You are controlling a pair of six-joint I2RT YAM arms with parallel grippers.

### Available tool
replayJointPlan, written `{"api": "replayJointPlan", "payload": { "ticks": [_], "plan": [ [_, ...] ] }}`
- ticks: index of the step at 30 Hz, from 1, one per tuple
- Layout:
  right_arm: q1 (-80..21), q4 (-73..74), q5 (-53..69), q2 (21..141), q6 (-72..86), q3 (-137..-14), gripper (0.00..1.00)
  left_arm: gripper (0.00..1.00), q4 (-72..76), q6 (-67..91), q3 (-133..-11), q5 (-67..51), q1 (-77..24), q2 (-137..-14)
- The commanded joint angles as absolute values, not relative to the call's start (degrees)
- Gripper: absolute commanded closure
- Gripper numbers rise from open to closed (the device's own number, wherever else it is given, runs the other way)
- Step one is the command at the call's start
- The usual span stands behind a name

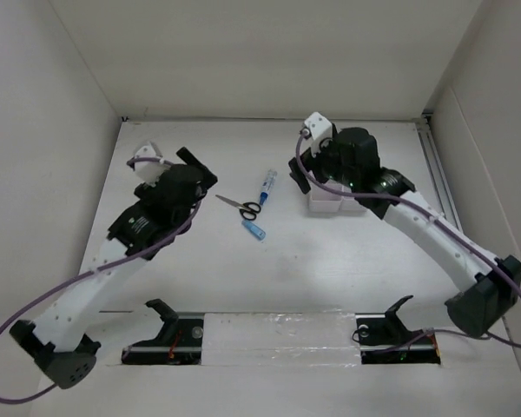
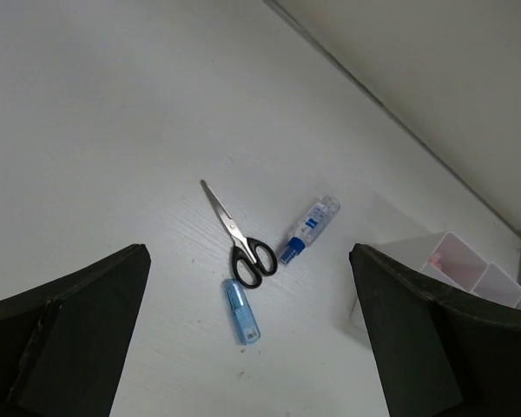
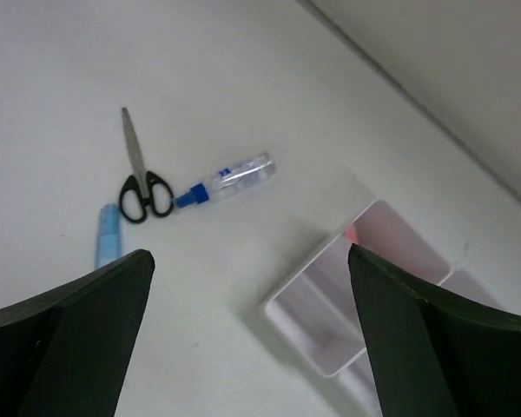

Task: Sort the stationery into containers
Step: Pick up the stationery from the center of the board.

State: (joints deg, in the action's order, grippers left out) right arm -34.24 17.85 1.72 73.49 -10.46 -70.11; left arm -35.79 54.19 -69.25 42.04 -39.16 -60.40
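- Top view: white plastic compartment organiser [image 1: 324, 207], centre right, mostly hidden under the right arm. Black-handled steel scissors [image 1: 240, 206] mid-frame, blades pointing upper left.
- Left wrist view: left gripper [image 2: 247, 254] spread, empty. Clear blue-capped bottle [image 2: 311, 228], cap toward lower left. Short blue tube [image 2: 241, 310], near-vertical.
- Right wrist view: right gripper [image 3: 250, 254] spread, empty. Organiser lower right, partly cut off by a finger.

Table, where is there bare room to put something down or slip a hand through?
Widest bare stretch: the table from the blue tube to its near edge. Another runs along the back wall, beyond the bottle. Crowded: the middle, where scissors, bottle and tube cluster, and the organiser under the right arm.
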Motion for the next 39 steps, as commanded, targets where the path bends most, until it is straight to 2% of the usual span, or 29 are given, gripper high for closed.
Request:
{"api": "replayJointPlan", "payload": {
  "ticks": [1,3,4,7,9,13,17,20,21,22,26,39],
  "plan": [
    [-33.31,22.21,7.17,79.69,-23.79,-80.65,0.0,0.0,-40.34,54.5,-67.68,45.1,-39.02,-53.01],
    [-33.31,32.71,12.55,89.35,-34.16,-88.47,0.0,0.0,-40.95,51.87,-67.15,44.39,-39.02,-49.42],
    [-34.53,36.09,10.04,92.69,-36.71,-96.34,0.0,0.0,-41.74,50.55,-67.15,44.38,-39.02,-48.52],
    [-35.07,45.57,3.62,104.39,-41.73,-106.14,0.0,0.0,-45.94,47.64,-68.64,43.86,-39.02,-46.6],
    [-35.07,49.56,4.39,110.27,-46.89,-113.01,0.0,0.0,-46.49,46.07,-69.35,43.86,-39.02,-45.1],
    [-34.45,42.23,7.03,110.92,-56.66,-109.26,0.0,0.0,-42.99,42.55,-65.49,40.79,-39.02,-37.99],
    [-32.09,39.46,15.37,111.96,-65.29,-107.05,0.0,0.0,-42.98,39.47,-64.95,38.85,-39.02,-36.22],
    [-31.55,43.83,14.85,118.7,-70.11,-114.49,0.0,0.0,-42.37,37.62,-63.55,38.85,-39.02,-35.6],
    [-31.55,50.04,14.16,121.18,-71.44,-118.0,0.0,0.0,-42.36,37.1,-63.55,38.85,-39.02,-35.6],
    [-31.55,51.23,13.45,123.03,-72.06,-122.47,0.0,0.0,-42.36,37.09,-62.67,38.85,-39.02,-35.6],
    [-31.55,50.63,12.83,126.2,-73.21,-123.13,0.0,0.0,-38.95,35.17,-60.3,38.33,-39.02,-32.26],
    [-36.3,52.56,9.32,134.55,-75.76,-125.6,0.0,0.0,-31.65,30.67,-53.79,37.1,-39.02,-32.78]
  ]
}}
